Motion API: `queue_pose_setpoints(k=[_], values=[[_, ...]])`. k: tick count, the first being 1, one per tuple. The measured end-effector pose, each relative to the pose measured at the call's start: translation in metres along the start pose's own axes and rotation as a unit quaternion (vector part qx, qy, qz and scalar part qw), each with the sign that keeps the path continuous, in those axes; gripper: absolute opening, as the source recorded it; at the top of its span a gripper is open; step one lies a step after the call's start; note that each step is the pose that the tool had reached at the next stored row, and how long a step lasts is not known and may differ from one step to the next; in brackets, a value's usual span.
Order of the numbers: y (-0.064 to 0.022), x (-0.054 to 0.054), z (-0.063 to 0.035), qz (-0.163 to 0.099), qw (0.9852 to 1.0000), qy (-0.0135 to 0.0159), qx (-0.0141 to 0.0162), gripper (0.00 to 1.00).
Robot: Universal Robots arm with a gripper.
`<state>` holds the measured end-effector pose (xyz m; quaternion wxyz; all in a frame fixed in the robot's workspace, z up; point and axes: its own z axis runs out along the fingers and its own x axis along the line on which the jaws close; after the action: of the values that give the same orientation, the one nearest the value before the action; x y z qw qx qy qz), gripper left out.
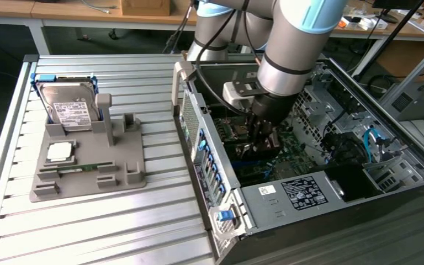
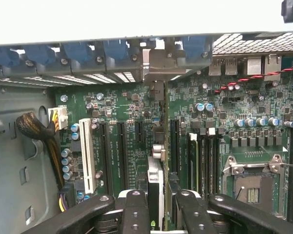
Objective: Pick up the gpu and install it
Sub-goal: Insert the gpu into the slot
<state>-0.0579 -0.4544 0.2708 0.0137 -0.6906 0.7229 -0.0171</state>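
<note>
My gripper (image 1: 262, 144) is down inside the open computer case (image 1: 271, 205), over the green motherboard (image 1: 295, 148). In the wrist view its two black fingers (image 2: 136, 210) are shut on the gpu (image 2: 156, 176), which I see edge-on as a thin card running away from me. The card lies in line with the black expansion slots (image 2: 122, 151). Its silver bracket end (image 2: 162, 64) sits at the case's rear slot openings. Whether the card's edge sits in a slot I cannot tell.
A white slot (image 2: 86, 156), a cable bundle (image 2: 36, 131) and the CPU socket (image 2: 254, 186) flank the card. Outside the case, a grey holder (image 1: 86, 171) on the slatted table carries a hard drive (image 1: 68, 107), a processor (image 1: 59, 152) and a memory stick (image 1: 83, 167).
</note>
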Motion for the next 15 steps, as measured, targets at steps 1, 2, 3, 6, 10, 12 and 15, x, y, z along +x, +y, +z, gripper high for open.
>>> queue_pose_setpoints(k=[1,2,3,6,10,12,15], values=[[0.0005,0.0000,0.0000,0.000,1.0000,-0.0002,0.0000,0.27],[0.0012,0.0001,-0.0001,0.000,1.0000,-0.0002,0.0000,0.27],[0.0019,0.0002,-0.0001,0.000,1.0000,-0.0004,0.0000,0.27],[0.0026,0.0008,-0.0001,0.000,1.0000,-0.0004,0.0000,0.27],[0.0026,0.0024,-0.0001,0.000,1.0000,-0.0004,-0.0001,0.27],[0.0026,0.0030,-0.0001,0.000,1.0000,-0.0004,0.0000,0.27],[0.0025,0.0031,-0.0001,0.000,1.0000,-0.0009,-0.0001,0.27]])
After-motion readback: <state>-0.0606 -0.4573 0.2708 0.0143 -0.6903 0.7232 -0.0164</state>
